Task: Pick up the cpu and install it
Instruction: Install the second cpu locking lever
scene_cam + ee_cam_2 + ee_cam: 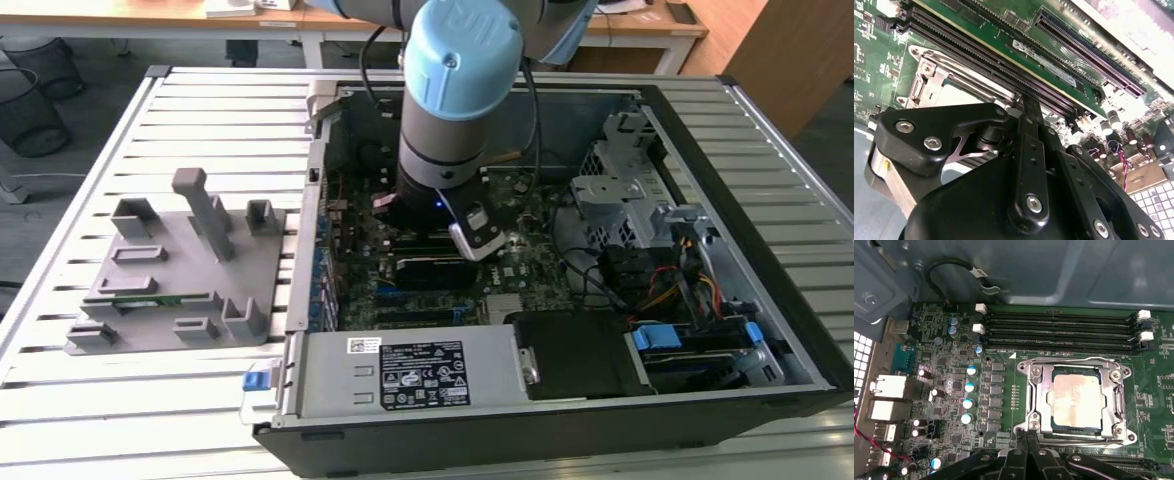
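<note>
Silvery-white cpu (1077,400), flat & square w/ a mottled top, lies level inside the socket frame (1034,405) on the green motherboard (1004,390), edges squared to the frame, no clear long axis. Memory slots (1059,330) run just beside it. End effector (1026,437) hangs near the frame's edge, apparently touching nothing; it's clenched shut.

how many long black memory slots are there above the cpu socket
4 long black memory slots in the first wrist view, stacked in parallel rows between the grey case wall and the metal socket frame around the silvery square cpu. No more show there.
</note>
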`<action>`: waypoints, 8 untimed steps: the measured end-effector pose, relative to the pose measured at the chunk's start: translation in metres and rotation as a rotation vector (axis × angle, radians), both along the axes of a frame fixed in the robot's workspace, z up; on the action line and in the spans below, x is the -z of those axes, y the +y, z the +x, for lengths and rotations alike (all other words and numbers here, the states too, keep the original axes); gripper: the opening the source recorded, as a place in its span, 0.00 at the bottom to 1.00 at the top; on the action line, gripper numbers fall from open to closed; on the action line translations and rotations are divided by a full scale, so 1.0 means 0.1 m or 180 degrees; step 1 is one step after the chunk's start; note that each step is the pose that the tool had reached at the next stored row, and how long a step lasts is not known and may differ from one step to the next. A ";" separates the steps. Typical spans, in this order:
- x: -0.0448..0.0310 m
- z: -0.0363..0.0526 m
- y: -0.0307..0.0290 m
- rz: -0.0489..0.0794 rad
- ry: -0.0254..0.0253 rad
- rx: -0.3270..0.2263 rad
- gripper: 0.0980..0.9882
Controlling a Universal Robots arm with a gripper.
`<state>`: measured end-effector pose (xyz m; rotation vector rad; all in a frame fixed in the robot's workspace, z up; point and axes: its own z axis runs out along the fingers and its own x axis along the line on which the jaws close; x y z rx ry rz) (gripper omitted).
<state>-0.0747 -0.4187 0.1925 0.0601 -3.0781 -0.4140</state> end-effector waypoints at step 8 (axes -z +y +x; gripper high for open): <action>0.017 -0.021 0.000 0.0051 0.0000 0.0000 0.01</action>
